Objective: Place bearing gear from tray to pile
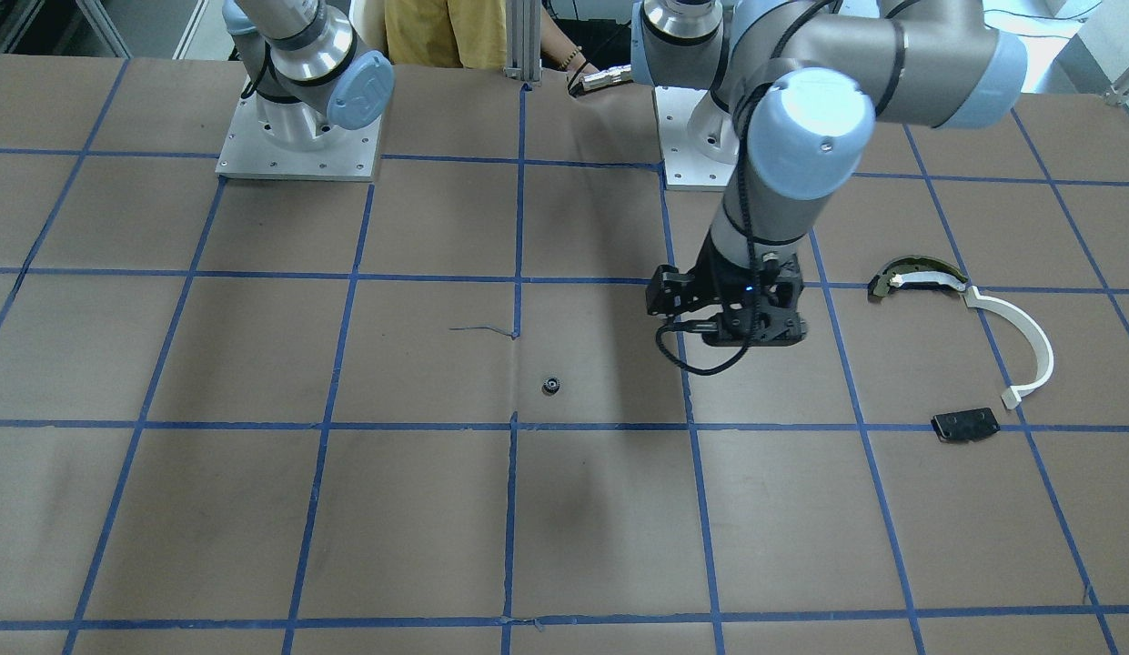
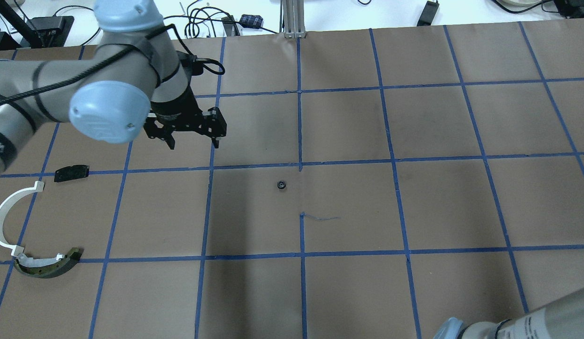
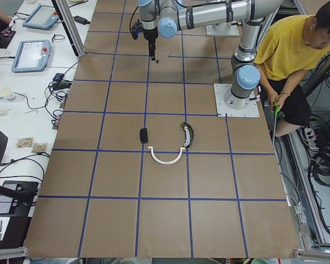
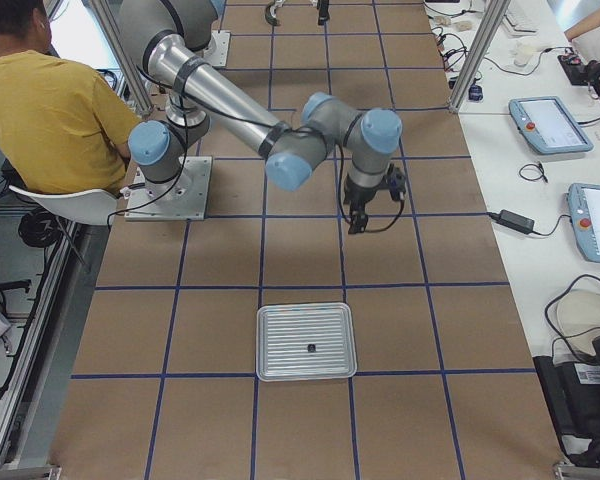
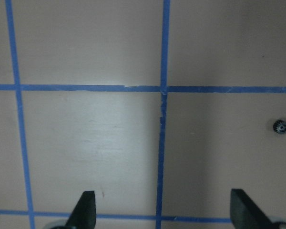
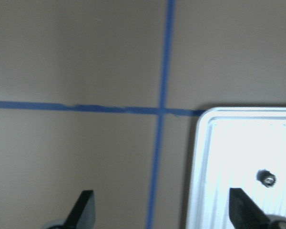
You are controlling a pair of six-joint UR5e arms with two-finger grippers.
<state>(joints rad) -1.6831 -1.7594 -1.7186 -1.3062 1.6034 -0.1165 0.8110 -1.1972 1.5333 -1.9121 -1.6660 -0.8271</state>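
Left tool (image 2: 194, 143), fingers (image 5: 84, 212) cut off at wrist view's lower edge, hangs released and empty, pointing down over the surface (image 2: 348, 207); indistinct bearing gear (image 5: 280, 126) lies apart, up-right of it in that view.

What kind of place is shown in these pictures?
Probably a robotics lab workcell: two arms bolted to a table gridded with blue tape, teach pendants and cables on the side bench, an operator beside the robot.

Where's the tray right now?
The tray lies at the table's end on the robot's right, in the exterior right view, nearer the camera than the right gripper; a small part sits on it.
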